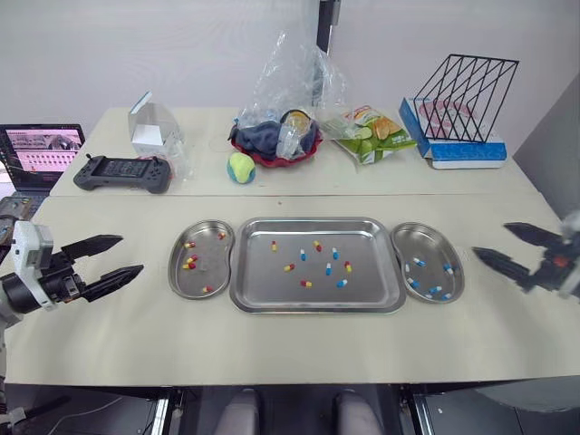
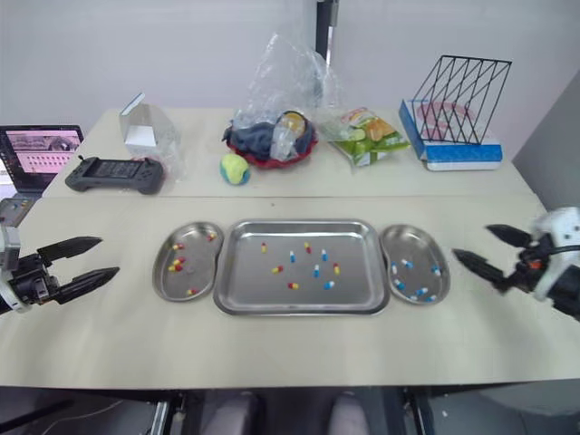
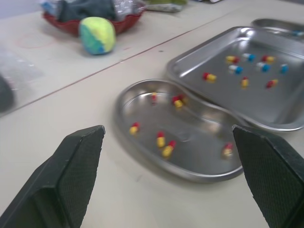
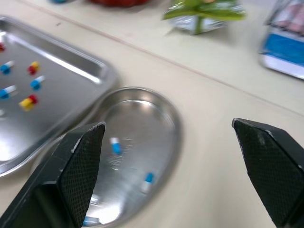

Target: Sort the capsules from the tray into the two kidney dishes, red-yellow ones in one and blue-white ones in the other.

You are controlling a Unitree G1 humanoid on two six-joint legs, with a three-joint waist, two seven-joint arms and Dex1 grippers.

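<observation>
A steel tray [image 1: 317, 292] in the table's middle holds several loose capsules, red-yellow [image 1: 289, 267] and blue-white [image 1: 333, 253]. The kidney dish to its left [image 1: 201, 258] holds several red-yellow capsules [image 3: 164, 145]. Blue-white capsules [image 1: 435, 291] lie in the kidney dish on the right [image 1: 428, 261]. My left gripper [image 1: 116, 257] hovers open left of the left dish, with nothing between its fingers. Right of the right dish, my right gripper [image 1: 512, 246] is open and holds nothing too.
Behind the tray stand a red bowl of cloth under a plastic bag [image 1: 275, 140], a yellow-green ball [image 1: 240, 168], a snack bag [image 1: 367, 133], a black wire rack on a blue box [image 1: 460, 118], a game controller [image 1: 122, 172], a small carton [image 1: 149, 131] and a laptop [image 1: 38, 154].
</observation>
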